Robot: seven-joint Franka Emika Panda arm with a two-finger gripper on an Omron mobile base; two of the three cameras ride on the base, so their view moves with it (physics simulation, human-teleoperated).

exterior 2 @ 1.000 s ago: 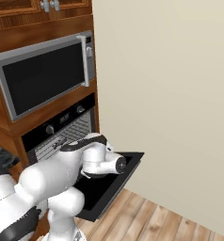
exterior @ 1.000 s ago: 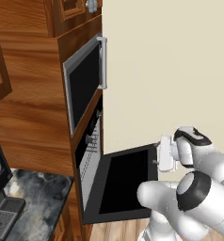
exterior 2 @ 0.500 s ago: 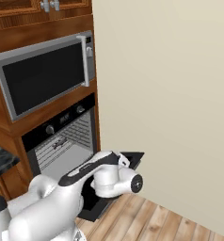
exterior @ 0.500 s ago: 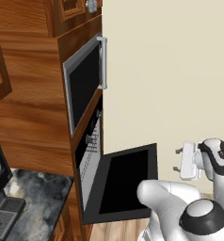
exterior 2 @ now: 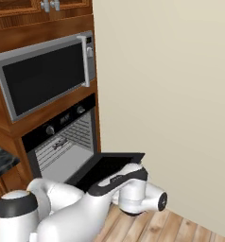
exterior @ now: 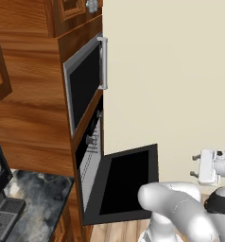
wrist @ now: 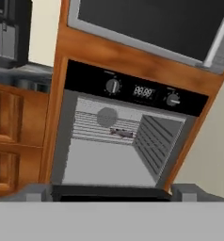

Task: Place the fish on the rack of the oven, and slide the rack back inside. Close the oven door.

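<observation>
A: Fish (wrist: 121, 133) status?

B: Hand view: it lies on the rack (wrist: 104, 128) deep in the oven (wrist: 128, 141), straight ahead of my pincer.

A: Left base view?

B: My pincer (exterior: 197, 166) hangs spread, holding nothing, off the free edge of the oven door (exterior: 128, 182).

A: Risk?

B: Right base view: my arm looms over that lowered door; lifting it clumsily could jam my elbow against it.

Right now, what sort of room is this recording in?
A home kitchen, rendered: a built-in oven with its door dropped open, a microwave above it in wooden cabinets, and a stone counter beside.
</observation>
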